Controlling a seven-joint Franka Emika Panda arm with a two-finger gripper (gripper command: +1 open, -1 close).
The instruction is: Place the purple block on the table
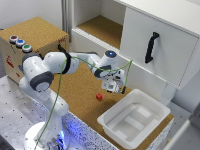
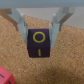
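Yellow marks, a ring and a short bar under it, are on the face of the purple block (image 2: 39, 44) in the wrist view. The claw (image 2: 39, 31) holds this block between its two fingers (image 2: 21, 22), well above the cork worktop (image 1: 75, 90). The arm reaches out over the worktop, wrist turned down. A small red block (image 1: 99, 97) lies near, beside a white tray (image 1: 134, 118).
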